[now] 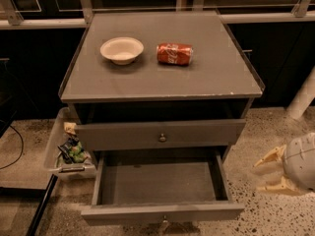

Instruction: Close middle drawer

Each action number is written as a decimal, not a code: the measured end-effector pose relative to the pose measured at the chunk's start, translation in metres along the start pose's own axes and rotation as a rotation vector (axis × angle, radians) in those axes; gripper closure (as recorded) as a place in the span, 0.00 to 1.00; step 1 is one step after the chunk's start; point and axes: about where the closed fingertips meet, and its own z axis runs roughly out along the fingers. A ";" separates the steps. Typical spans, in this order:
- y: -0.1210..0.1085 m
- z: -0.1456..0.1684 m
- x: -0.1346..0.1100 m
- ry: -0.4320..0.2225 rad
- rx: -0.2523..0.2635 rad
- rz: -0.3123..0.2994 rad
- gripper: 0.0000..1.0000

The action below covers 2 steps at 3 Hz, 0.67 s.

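The middle drawer [160, 183] is a shallow grey box pulled far out of the grey cabinet [162, 77]. It is empty, and its front [162, 212] faces me at the bottom of the view with a small brass knob [165, 221]. Above it is a taller grey drawer front [160, 134] with its own knob, nearly flush with the cabinet. My gripper [257, 177] is low on the right, beside the open drawer and apart from it. Its cream fingers [269, 157] point left and are spread open and empty.
A white bowl [121, 49] and a red soda can [174, 53] lying on its side are on the cabinet top. A clear bin [66, 149] with snack bags stands on the floor at the left. A white post [302, 100] rises at the right. The floor is speckled.
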 end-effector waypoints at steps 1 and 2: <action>0.000 0.000 0.000 0.000 0.000 0.001 0.84; 0.011 0.031 0.010 -0.025 -0.025 0.040 1.00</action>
